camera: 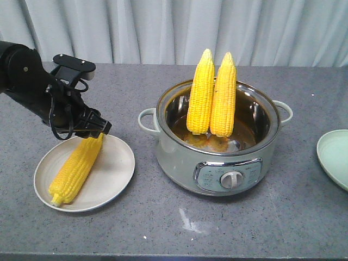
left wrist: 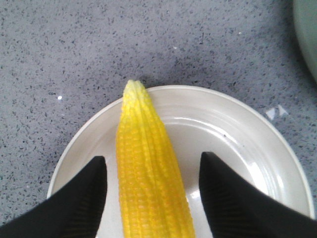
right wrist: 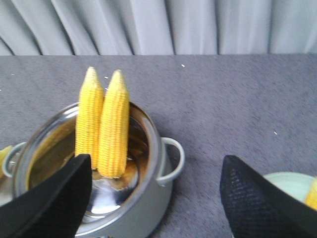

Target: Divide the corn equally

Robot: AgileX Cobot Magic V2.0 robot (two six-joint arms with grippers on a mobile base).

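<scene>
On the grey bench [camera: 163, 234], left of the pot [camera: 174, 160] and a little nearer, a cream plate [camera: 117, 176] holds one corn cob [camera: 76, 169] lying on its side. The left gripper [left wrist: 152, 157] stands wide open astride it — fingers [left wrist: 79, 198] either side, neither touching. Inside the pot, two more cobs [camera: 202, 92] stand upright side by side, tips above the rim. Right of the pot sits a green plate [right wrist: 285, 181] with a sliver of a fourth cob [right wrist: 312, 198] — the right gripper [right wrist: 156, 158] gapes wide, holding nothing. Behind the pot hangs a curtain [camera: 163, 27].

Two cobs [camera: 201, 92] stand upright; another cob [camera: 76, 171] lies flat.
</scene>
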